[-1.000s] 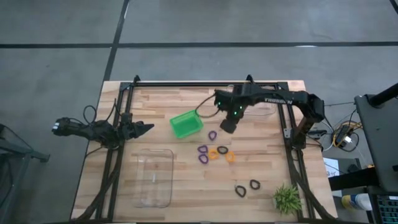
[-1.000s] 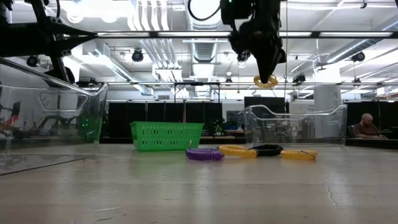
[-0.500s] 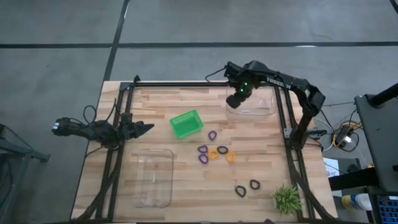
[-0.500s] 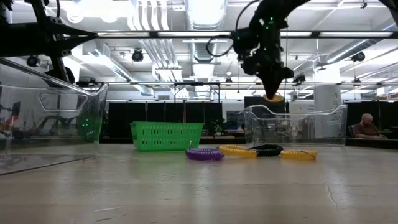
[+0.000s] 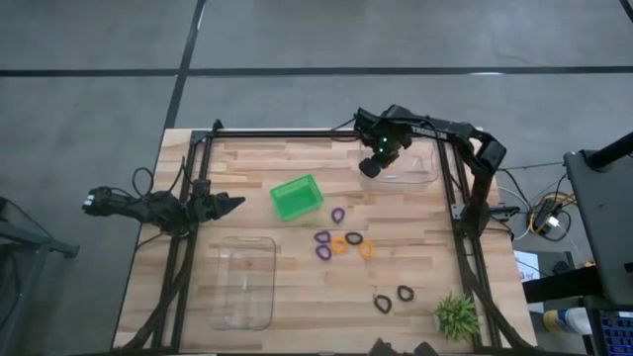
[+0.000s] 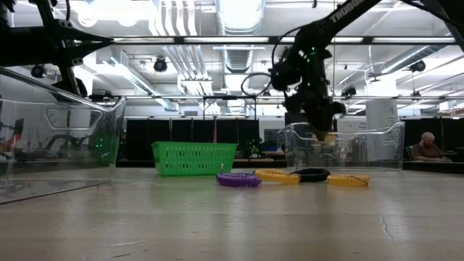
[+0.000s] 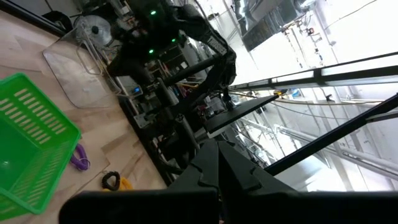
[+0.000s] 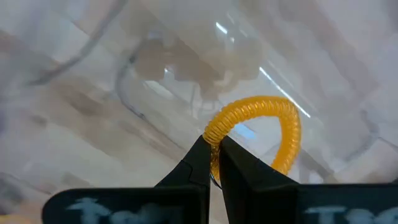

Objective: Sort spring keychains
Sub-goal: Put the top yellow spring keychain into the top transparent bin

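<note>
My right gripper point(image 5: 369, 167) hangs over the left end of the clear bin point(image 5: 406, 164) at the table's far right, shut on an orange spring keychain point(image 8: 261, 130). In the low view the keychain point(image 6: 324, 135) sits at the height of the bin's rim. Loose on the table lie purple keychains point(image 5: 322, 238), two orange ones point(image 5: 339, 244) and black ones point(image 5: 383, 303). My left gripper point(image 5: 237, 203) waits shut at the table's left edge, touching nothing. My right gripper pinches the orange keychain's coil point(image 8: 214, 135) between its two fingertips point(image 8: 198, 163), at one spot on the loop's rim. The fingers come from above, pointing down. The loop is lifted clear and hangs just past the fingertips, over the clear bin's floor.
A green bin point(image 5: 297, 197) stands left of the table's middle. A second clear bin point(image 5: 244, 282) lies near the table's near left. A small green spiky plant point(image 5: 456, 316) stands at the near right corner. Black frame rails point(image 5: 461, 227) run along both sides.
My right gripper has carried the orange keychain from above the table's middle toward the far edge, reaching the far-right clear bin. It has then come down until the keychain is level with the bin's rim. It has stayed shut on the keychain.
</note>
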